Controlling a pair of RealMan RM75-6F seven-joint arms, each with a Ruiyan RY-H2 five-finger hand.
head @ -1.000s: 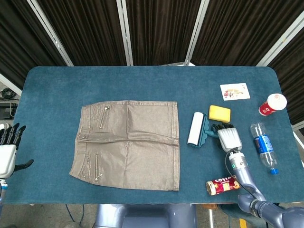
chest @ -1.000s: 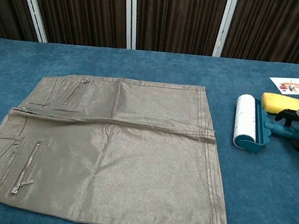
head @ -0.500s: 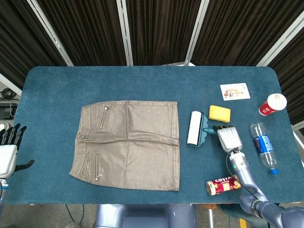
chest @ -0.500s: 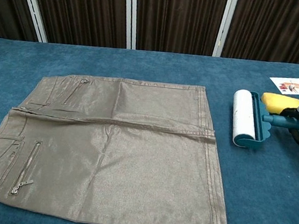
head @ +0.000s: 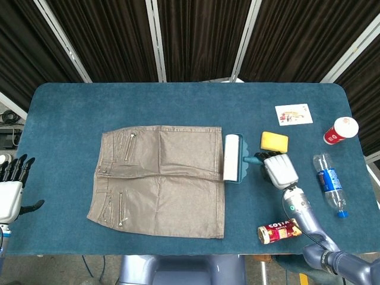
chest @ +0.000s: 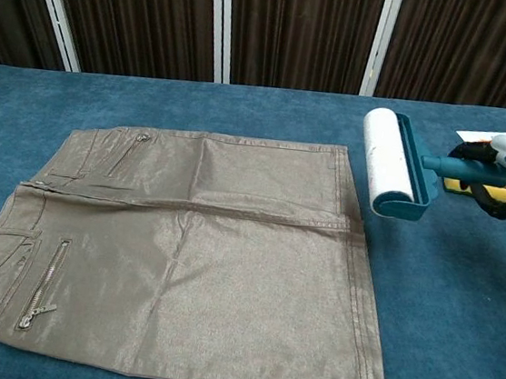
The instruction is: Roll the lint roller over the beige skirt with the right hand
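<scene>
Carrying the lint roller [head: 232, 158] by its teal handle, the right hand [head: 280, 171] has its fingers wrapped round that handle, which the chest view shows most plainly. The white drum sits out beyond the fingertips, just at the hem edge of the beige skirt [head: 160, 180], and in the chest view it looks lifted off the desk [head: 71, 107] rather than resting on it; whether it touches the cloth yet I cannot tell.

To do this step well, the drum should probably come down flat, its whole length meeting the fabric at once, not one corner first. The skirt lies spread on the far side of the roller from the hand, so the stroke would likely run away from the palm, across the cloth toward the waistband and zips. Light, even pressure seems wise: the thin fabric could bunch or drag along if the sticky drum bites at the loose hem.

The left hand [head: 10, 193] hangs spread and empty, well apart. A yellow sponge [head: 274, 141] lies just beside the working hand and should be cleared on the return.
</scene>
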